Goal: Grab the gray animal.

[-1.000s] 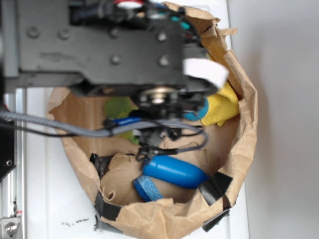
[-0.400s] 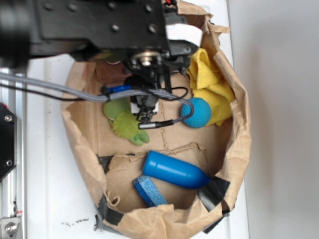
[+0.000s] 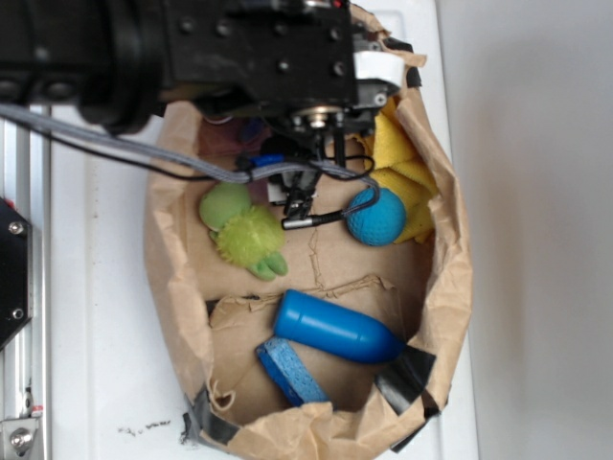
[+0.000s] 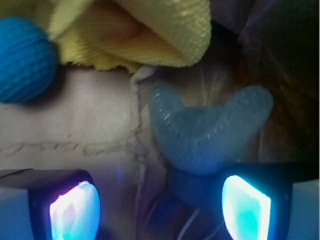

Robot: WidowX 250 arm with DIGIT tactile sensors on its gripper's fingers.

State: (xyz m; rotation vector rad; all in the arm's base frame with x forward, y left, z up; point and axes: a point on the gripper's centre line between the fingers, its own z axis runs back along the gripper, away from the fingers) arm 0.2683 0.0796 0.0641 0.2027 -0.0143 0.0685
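Since the earlier frame the arm is shifting toward the bag's far end. The gripper (image 4: 160,205) is standing open, the gray animal (image 4: 207,132) lying just ahead between its fingers (image 4: 75,210).

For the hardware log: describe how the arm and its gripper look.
The arm is matte black metal with visible screw heads and a white label. Gray and black cables trail from it, one with a blue connector. In the wrist view, the gripper has dark fingers with translucent pads glowing blue-violet.
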